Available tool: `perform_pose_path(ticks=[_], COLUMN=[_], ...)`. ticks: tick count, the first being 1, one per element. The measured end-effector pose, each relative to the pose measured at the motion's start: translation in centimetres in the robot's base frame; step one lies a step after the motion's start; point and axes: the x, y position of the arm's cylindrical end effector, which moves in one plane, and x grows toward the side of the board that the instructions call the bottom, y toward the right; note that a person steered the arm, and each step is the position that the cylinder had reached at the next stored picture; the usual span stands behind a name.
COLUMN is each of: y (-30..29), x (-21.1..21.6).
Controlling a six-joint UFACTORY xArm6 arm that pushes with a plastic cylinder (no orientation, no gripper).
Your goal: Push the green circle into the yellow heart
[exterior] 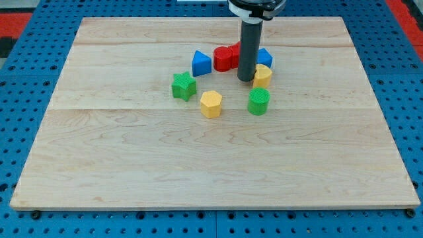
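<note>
My tip down on board, bare rod, gripping nothing. Yellow heart touching its right. Green circle just below-right, apart from heart.

Wooden board: light planked surface, fills most of the frame, resting on a blue perforated base visible along the left, right and bottom edges. Green star block: just left of centre, upper half. Yellow hexagon block: below and right of the star, near it, not touching. Blue triangle block: above the star. Red block: just right of the triangle, shape unclear. Second blue block: further right, partly hidden, shape unclear
</note>
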Motion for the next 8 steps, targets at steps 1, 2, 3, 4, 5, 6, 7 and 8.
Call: perform_pose_path(ticks=[1, 2, 3, 4, 5, 6, 7, 8], y=[0.0, 0.0, -1.4, -2.3, -1.3, -1.3, 0.2, 2.4], x=[0.5, 2.7, 4.4, 5.7, 7.3, 8.8, 10.9, 12.4])
